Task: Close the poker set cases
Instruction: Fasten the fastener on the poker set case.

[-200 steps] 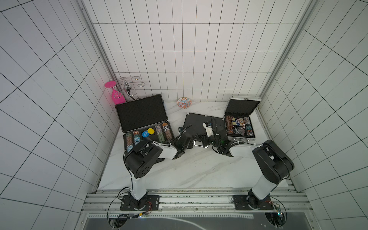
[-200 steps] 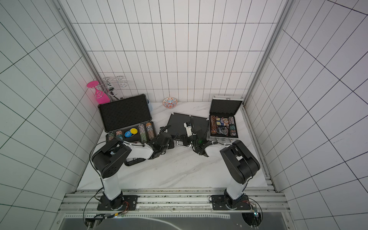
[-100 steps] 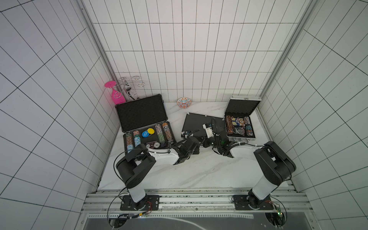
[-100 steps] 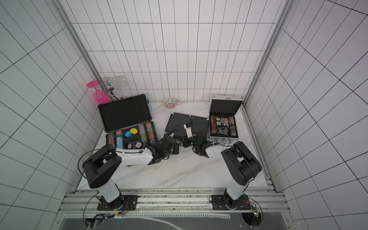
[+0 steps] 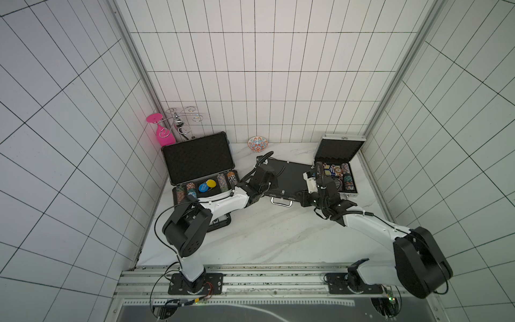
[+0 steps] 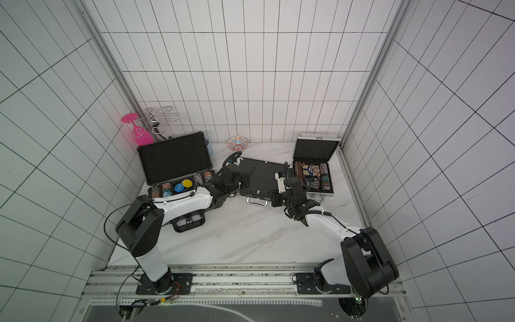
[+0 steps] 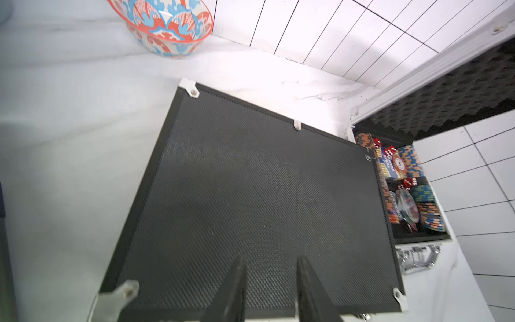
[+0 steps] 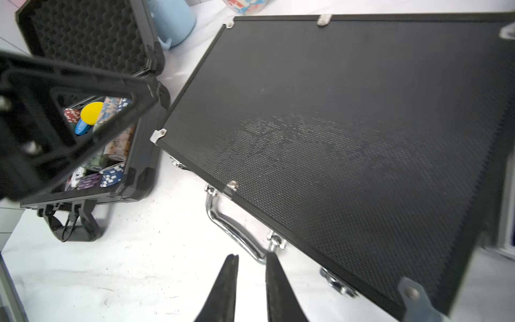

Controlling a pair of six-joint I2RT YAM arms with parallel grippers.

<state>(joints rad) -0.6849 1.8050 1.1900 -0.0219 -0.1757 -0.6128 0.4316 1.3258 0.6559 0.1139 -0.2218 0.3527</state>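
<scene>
Top views first. In both top views the medium black case (image 5: 292, 177) lies flat in the middle of the frame with its lid down, so we count it as closed. The large ribbed black case (image 5: 198, 159), centre-left, stands open with its foam lid upright and poker chips (image 5: 222, 179) showing. The small silver case (image 5: 338, 150), centre-right, is open too. By our read, one of three is done and two are left.

Left wrist view: the shut lid fills the centre. The left gripper (image 7: 271, 260), at the bottom edge, has its fingers apart with nothing between them, over the case's near rim. The silver case is open at the right of the frame, and a patterned bowl (image 7: 164, 25) sits upper left.

Right wrist view: the medium case is upper right, its chrome handle (image 8: 231, 225) below centre. The right gripper (image 8: 250, 255), bottom centre, shows a narrow gap and holds nothing — its tips are just beside the handle. We cannot tell whether the latches (image 8: 337, 284) are fastened. The large case is open at the left.
</scene>
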